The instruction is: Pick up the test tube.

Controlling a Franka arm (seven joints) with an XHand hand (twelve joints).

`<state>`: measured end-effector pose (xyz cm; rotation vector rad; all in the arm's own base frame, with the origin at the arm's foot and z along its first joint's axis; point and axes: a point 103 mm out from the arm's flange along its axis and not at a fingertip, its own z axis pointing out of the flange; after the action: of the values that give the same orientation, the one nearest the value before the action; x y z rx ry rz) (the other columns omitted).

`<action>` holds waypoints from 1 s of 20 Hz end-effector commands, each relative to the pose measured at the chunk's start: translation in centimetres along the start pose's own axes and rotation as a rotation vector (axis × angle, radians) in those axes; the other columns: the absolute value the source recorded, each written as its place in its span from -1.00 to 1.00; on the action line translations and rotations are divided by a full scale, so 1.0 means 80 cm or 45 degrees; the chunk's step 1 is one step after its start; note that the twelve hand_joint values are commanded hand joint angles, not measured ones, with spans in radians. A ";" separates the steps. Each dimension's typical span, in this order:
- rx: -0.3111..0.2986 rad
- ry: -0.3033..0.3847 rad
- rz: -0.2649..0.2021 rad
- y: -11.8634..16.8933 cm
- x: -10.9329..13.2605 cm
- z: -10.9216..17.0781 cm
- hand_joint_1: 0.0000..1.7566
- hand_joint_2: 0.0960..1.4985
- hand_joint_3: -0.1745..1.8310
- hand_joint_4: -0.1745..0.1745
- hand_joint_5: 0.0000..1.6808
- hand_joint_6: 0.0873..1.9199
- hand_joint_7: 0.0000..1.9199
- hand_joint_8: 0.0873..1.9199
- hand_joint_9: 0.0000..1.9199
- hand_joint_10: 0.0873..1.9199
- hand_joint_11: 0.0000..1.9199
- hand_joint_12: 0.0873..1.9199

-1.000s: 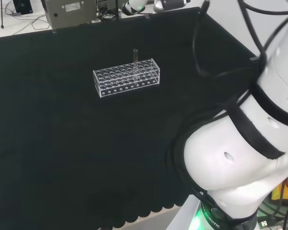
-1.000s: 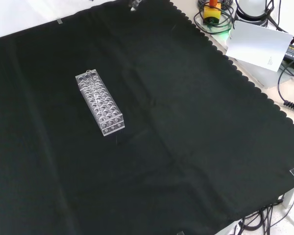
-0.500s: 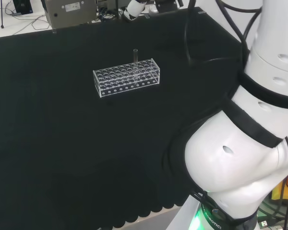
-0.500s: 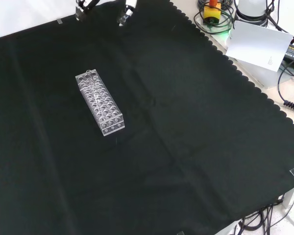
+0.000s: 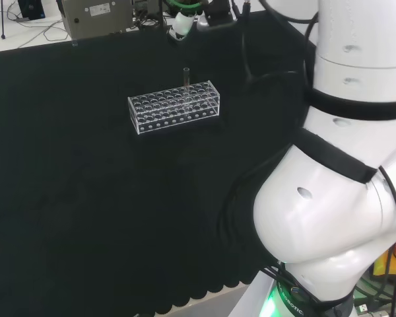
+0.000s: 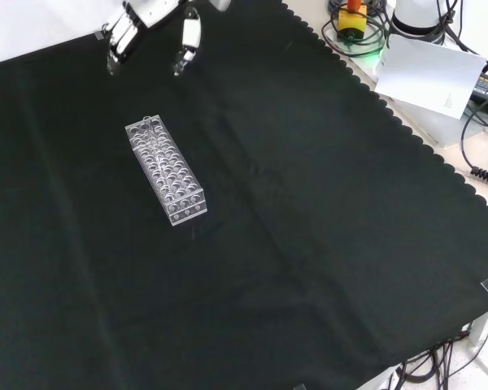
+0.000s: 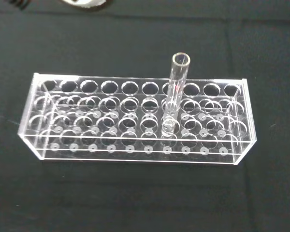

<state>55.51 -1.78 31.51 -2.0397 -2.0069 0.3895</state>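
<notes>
Hand (image 6: 150, 24): shown further into the front view than half a second ago, fingers spread apart and nothing held; positioned above the far end of the rack, not touching it.
Approach status: descent toward the tube is judged under way; no grasp is made yet.
Rack (image 7: 135, 121): clear plastic, many holes, set on the black cloth (image 6: 309, 244).
Test tube (image 7: 174, 89): clear glass, upright, open mouth on top, seated in a hole right of the rack's middle in the wrist view; appears empty.
</notes>
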 end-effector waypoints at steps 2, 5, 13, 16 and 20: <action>0.104 -0.024 0.037 0.041 -0.010 0.030 -0.03 -0.05 -0.28 -0.66 -0.60 -1.00 -0.64 -0.10 -0.62 -0.10 -0.84 0.60; 0.137 -0.023 0.046 0.050 -0.012 0.042 -0.02 -0.06 -0.27 -0.68 -0.58 -1.00 -0.61 -0.10 -0.59 -0.11 -0.82 0.59; 0.224 0.005 0.091 0.070 -0.019 0.076 0.03 -0.07 -0.25 -0.78 -0.49 -0.91 -0.49 -0.11 -0.53 -0.14 -0.78 0.56; 0.243 -0.007 0.094 0.076 -0.021 0.086 0.06 -0.09 -0.23 -0.82 -0.52 -0.70 -0.46 -0.11 -0.50 -0.15 -0.77 0.55; 0.265 -0.017 0.110 0.082 -0.025 0.097 0.10 -0.10 -0.21 -0.85 -0.59 -0.45 -0.44 -0.10 -0.49 -0.15 -0.76 0.55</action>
<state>58.70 -3.46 23.03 -1.9978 -1.8339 0.5712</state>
